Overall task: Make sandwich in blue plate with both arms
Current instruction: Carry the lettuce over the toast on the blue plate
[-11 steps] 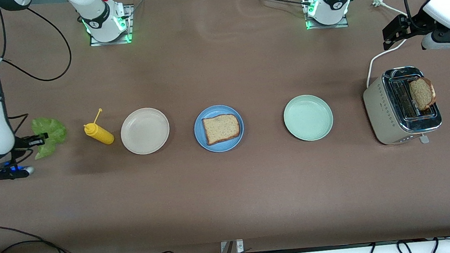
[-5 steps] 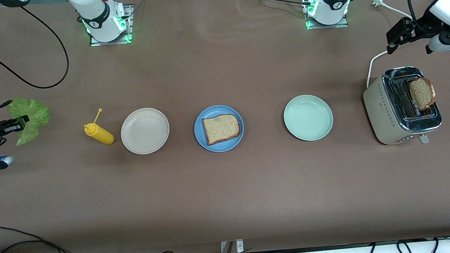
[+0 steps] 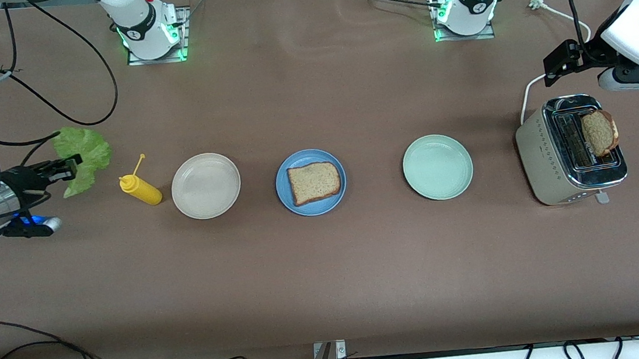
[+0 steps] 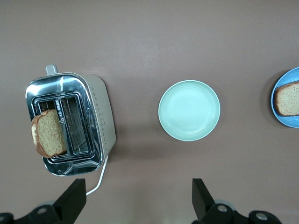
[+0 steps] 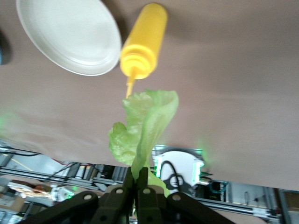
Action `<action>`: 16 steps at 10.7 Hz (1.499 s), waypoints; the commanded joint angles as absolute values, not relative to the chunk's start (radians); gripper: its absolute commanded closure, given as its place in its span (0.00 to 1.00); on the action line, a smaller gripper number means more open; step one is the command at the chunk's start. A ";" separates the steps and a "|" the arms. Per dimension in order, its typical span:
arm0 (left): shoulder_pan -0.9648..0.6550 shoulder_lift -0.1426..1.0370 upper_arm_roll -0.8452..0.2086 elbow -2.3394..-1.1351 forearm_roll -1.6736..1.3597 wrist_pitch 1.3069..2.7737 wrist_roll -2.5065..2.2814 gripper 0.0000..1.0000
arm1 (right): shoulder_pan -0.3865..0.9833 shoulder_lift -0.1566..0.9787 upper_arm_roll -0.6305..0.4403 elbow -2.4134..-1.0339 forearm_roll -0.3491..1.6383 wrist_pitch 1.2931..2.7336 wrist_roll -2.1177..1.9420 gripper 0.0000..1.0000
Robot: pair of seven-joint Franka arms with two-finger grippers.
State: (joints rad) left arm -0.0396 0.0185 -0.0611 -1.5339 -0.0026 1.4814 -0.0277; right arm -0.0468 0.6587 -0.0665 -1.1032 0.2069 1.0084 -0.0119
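We take the blue plate (image 3: 311, 182) at the middle of the counter (image 3: 328, 272) as our landmark. One bread slice (image 3: 314, 182) lies flat on it, and no lettuce or second slice is on it yet. Toward the right arm's end of the counter from the plate sit a beige plate (image 3: 206, 186) and then a yellow squeeze bottle (image 3: 141, 189) lying tilted. Past the bottle, up in the air over the bare counter at that end, the right end effector (image 3: 65, 167) is clenched on a lettuce leaf (image 3: 83, 158), pinching the leaf at its edge so the rest hangs loose; we see the same grip in the right wrist view (image 5: 136, 183) with the leaf (image 5: 145, 126). Toward the left arm's end from the blue plate sit a pale green plate (image 3: 438, 167) and then a toaster (image 3: 570, 149) with a second bread slice (image 3: 600, 132) leaning out of its slot. The left end effector (image 4: 135, 198) hangs over the counter beside the toaster, released, its fingers (image 4: 72, 200) spread wide and holding nothing
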 commanded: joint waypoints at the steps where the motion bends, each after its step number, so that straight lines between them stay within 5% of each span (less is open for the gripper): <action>1: -0.040 0.031 -0.061 -1.502 0.011 1.470 -0.006 0.00 | -0.008 0.653 -0.066 -1.094 0.352 0.982 0.162 1.00; 4: -0.040 0.032 -0.063 -1.499 0.008 1.470 -0.005 0.00 | 0.102 0.666 -0.067 -1.101 0.446 1.063 0.317 1.00; 16: -0.040 0.035 -0.061 -1.496 0.009 1.473 -0.003 0.00 | 0.503 0.845 -0.057 -1.215 0.785 1.820 0.733 1.00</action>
State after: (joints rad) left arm -0.0392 0.0212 -0.0617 -1.5258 -0.0026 1.4814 -0.0271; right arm 0.4684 0.8097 -0.0520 -1.2065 0.7207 1.7413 0.7001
